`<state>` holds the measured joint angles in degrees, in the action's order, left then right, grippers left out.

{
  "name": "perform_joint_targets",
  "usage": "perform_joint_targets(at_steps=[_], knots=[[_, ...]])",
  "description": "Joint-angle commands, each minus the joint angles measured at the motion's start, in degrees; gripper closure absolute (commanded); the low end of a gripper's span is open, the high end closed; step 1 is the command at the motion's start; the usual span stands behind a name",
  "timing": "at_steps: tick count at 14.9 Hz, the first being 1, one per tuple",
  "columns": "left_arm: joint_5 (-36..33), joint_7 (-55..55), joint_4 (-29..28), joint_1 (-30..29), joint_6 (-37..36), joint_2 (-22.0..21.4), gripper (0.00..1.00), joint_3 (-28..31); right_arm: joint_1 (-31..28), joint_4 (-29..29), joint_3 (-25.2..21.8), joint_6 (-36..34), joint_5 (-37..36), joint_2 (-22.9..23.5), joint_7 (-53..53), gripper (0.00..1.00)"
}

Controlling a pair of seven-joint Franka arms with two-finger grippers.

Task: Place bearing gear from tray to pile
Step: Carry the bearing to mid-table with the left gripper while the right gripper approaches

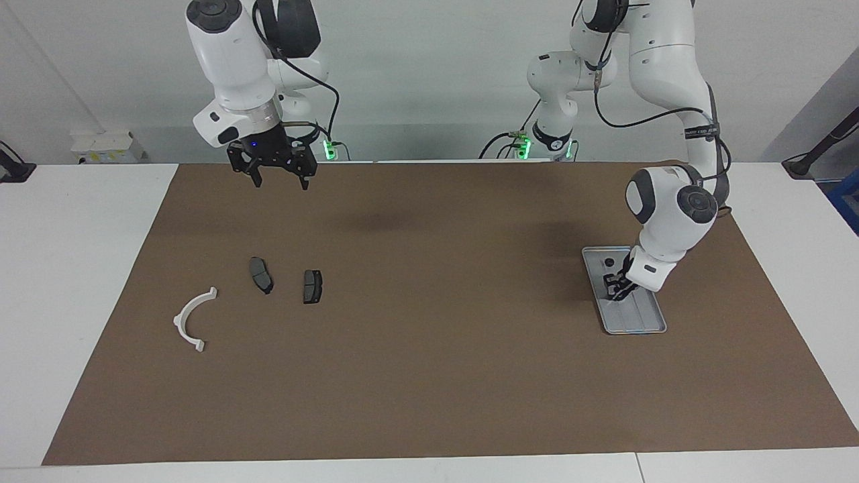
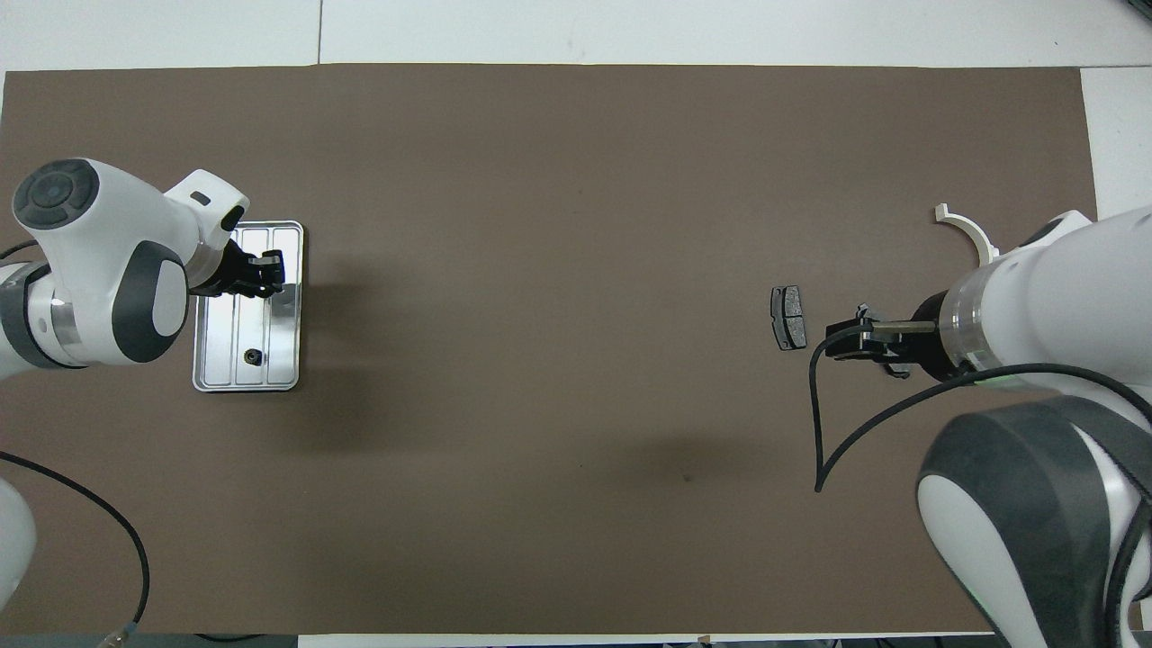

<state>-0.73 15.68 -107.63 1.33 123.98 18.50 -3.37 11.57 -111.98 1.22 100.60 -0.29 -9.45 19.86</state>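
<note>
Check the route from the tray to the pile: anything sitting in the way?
Nothing visible. Between the tray and the pile, two brake pads and a white bracket, there is only bare brown mat. The right tool hangs open over the mat, by the pile.

Robotics lab: twin arms (image 1: pixel 671 80), mat-covered table (image 1: pixel 87 268)

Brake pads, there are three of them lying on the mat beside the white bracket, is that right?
Not quite. There are two brake pads, not three, lying on the mat beside the white bracket. The facing view shows both of them in full.
</note>
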Motion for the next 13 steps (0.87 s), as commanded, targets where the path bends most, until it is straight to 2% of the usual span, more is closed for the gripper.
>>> perform_joint_targets(at_steps=[1, 4, 8, 10, 13], knots=[[1.34, 15.63, 6.54, 8.65, -7.07, -0.48, 0.96, 0.55, 1.43, -1.05, -0.08, 1.7, 1.86, 0.48, 4.38, 0.0], [1.17, 34.72, 7.52, 19.91, -4.29, 0.39, 0.95, 0.73, 3.19, -2.45, -0.08, 5.56, 2.66, 1.01, 8.17, 0.0], [1.0, 47.31, 8.49, 30.99, 0.19, 3.64, 0.92, 0.73, 3.19, -2.37, -0.08, 6.19, 2.66, 1.45, 8.18, 0.0], [0.73, 49.79, 7.62, 33.38, 1.88, 4.97, 0.86, 0.64, 3.02, -2.37, -0.08, 6.19, 2.66, 1.53, 7.83, 0.0], [0.73, 50.06, 2.96, 35.5, 4.77, 4.53, 0.84, 0.73, 2.67, -2.28, -0.08, 6.19, 2.66, 1.62, 6.95, 0.0]])
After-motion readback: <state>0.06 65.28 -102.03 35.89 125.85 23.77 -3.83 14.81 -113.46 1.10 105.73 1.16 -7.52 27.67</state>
